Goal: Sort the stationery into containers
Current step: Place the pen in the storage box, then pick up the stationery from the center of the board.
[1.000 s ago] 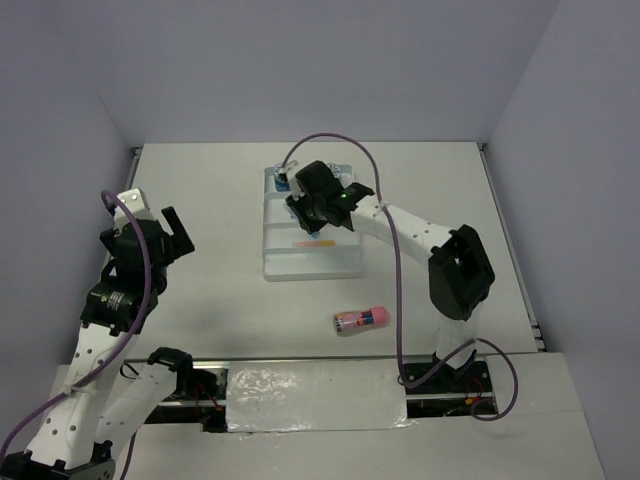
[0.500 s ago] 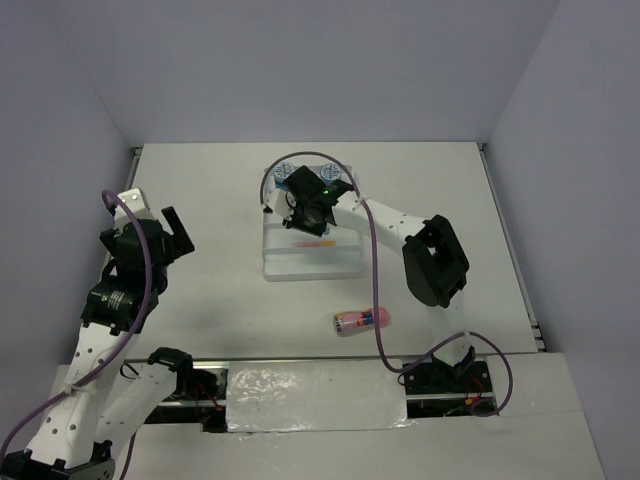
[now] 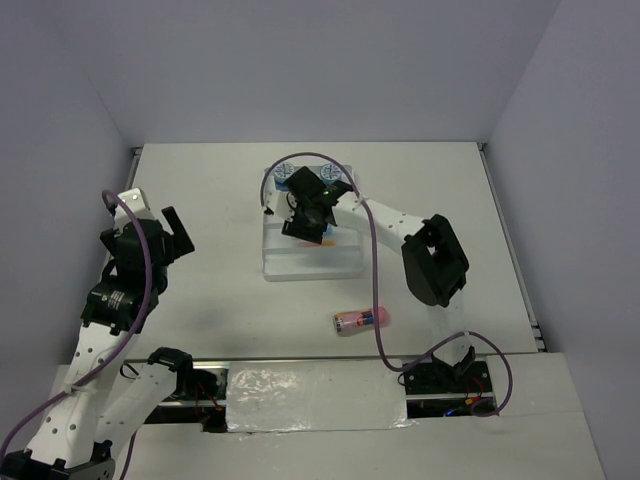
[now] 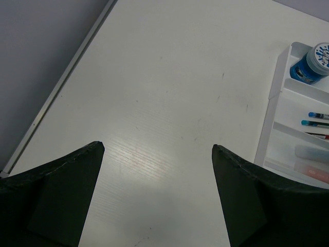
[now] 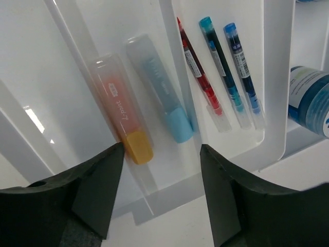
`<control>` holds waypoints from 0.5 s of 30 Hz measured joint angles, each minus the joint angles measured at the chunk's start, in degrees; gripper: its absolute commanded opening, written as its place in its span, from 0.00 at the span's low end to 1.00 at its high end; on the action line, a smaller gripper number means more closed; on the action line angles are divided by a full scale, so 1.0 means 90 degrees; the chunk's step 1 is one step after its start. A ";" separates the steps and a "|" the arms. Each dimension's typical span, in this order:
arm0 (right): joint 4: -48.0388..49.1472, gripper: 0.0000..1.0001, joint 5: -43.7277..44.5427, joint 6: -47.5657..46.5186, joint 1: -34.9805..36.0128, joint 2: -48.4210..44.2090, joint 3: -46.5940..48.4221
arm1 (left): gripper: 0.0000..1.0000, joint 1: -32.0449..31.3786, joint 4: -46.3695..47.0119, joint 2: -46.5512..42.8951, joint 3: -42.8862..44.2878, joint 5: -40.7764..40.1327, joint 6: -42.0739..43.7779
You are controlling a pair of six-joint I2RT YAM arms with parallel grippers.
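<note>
Seems drop step ending w/ right gripper (image 5: 161,154) wide & empty over orange plastic marker (image 5: 121,116) in white divided plastic tray (image 3: 312,263); next: fetch pink-red tube (image 3: 360,320).

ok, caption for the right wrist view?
Right jaws open above white divided plastic tray, orange marker and light-blue marker side by side.

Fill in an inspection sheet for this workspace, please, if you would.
Surface: white table, no spills seen.
Job's things: tray holds orange marker, blue marker, red pen, two blue pens, two tubs; pink tube lies outside on the table.
Clutter: nothing seen.
Tools: left tool open over bare table; right tool open over the markers, holding nothing.
Cables: purple cable along each arm.
Surroundings: plain walls.
</note>
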 measured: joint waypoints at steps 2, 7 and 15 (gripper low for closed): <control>0.0007 0.65 -0.0102 0.0121 -0.0029 -0.0053 -0.0027 | 0.99 0.0000 0.0000 0.0015 0.0000 0.0000 0.0002; 0.0452 0.81 -0.0335 0.1146 -0.0121 -0.1525 -0.1185 | 0.99 -0.0002 0.0010 0.0010 -0.0005 0.0163 0.0041; 0.0903 1.00 0.1190 0.4085 -0.0216 -0.5479 -0.3147 | 0.99 -0.0588 0.0423 0.0559 -0.0078 0.2645 0.0602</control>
